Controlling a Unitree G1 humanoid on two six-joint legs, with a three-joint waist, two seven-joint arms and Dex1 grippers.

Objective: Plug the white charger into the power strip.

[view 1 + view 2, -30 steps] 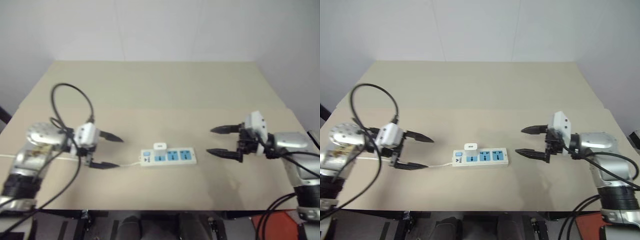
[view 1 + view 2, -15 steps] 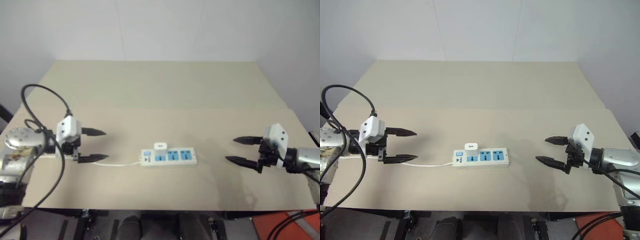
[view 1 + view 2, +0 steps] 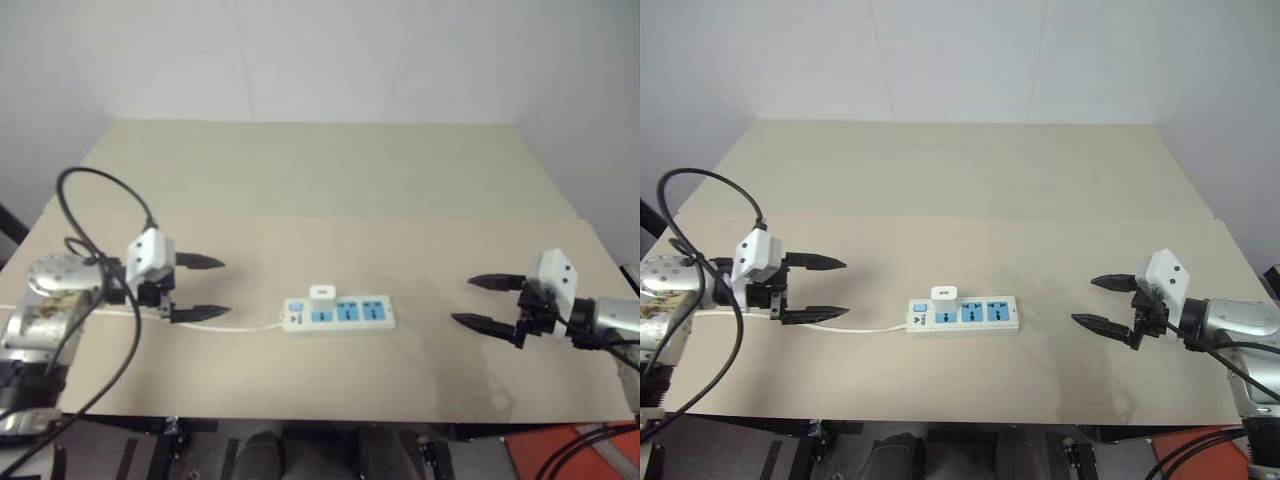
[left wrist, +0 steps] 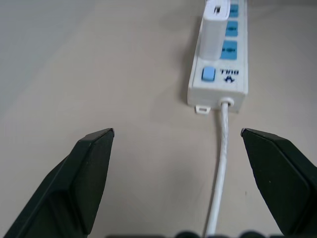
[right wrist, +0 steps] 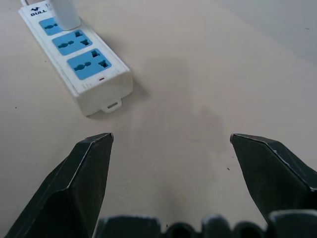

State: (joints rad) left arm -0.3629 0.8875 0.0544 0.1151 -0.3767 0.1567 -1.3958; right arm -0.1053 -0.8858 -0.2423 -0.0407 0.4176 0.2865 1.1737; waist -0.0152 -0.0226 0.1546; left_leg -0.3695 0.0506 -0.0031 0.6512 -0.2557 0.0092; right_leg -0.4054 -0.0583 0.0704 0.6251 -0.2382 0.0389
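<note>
Left gripper (image 3: 206,288) and right gripper (image 3: 480,301), each with its two black fingers spread wide and nothing between them, held above the beige table (image 3: 330,190) on either side of the power strip (image 3: 337,313) and pointing inward toward it; neither touches anything. The strip lies flat near the table's front middle, well apart from both grippers: a long white bar with blue socket faces and a small blue switch (image 4: 209,74) at its left end. The white charger (image 3: 321,293), a small plain box, stands upright in the socket next to the switch. The thin white cord (image 4: 221,158) leaves the strip's left end and runs below the left gripper.
</note>
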